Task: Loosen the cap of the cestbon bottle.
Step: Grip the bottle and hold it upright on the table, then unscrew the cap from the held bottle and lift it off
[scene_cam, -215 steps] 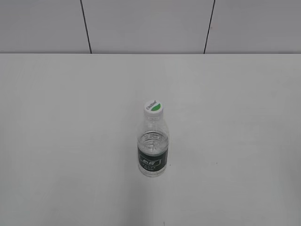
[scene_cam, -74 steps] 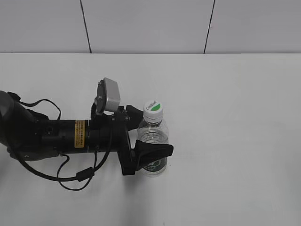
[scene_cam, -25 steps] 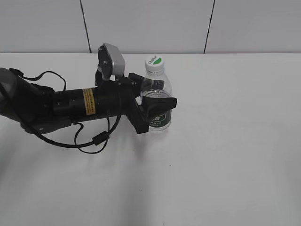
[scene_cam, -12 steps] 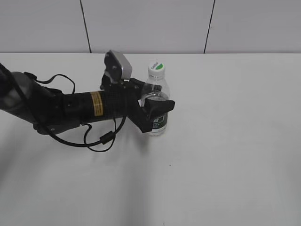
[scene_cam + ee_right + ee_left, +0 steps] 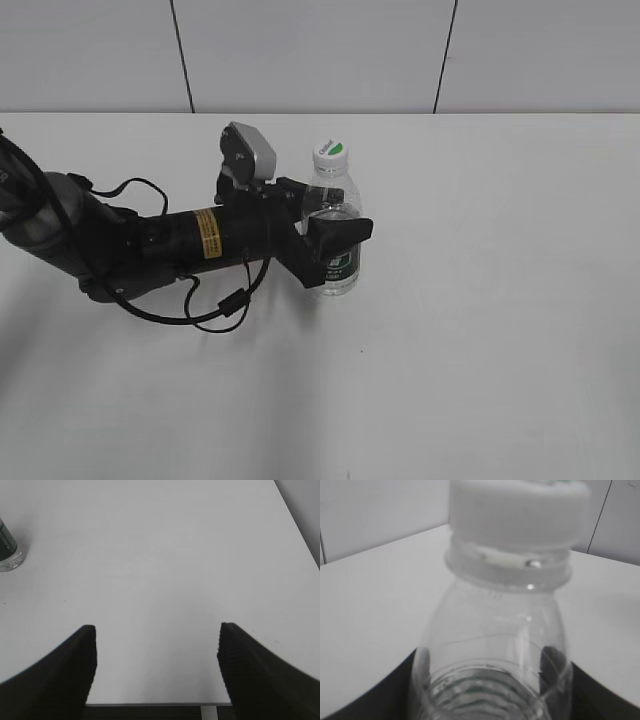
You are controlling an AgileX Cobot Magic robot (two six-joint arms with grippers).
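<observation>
Since a moment ago the left arm has swung a little lower and further toward me on the white surface (image 5: 500, 330), carrying the cestbon bottle (image 5: 335, 235) along with it, so the bottle now stands slightly nearer than it did. The left pincer (image 5: 325, 222) is clamped around the bottle's clear body just above the dark green label, one finger in front and one behind, and the bottle looks upright. From the wrist camera the cap (image 5: 517, 511) sits square on the neck with its ring beneath it, so I'd say it has not been turned at all. The right pincer (image 5: 156, 665) hangs well away over bare surface, fingers spread apart and holding nothing; only the bottle's base shows at the far edge of its view. So the holding is done; the gripping and twisting of the cap remains.
</observation>
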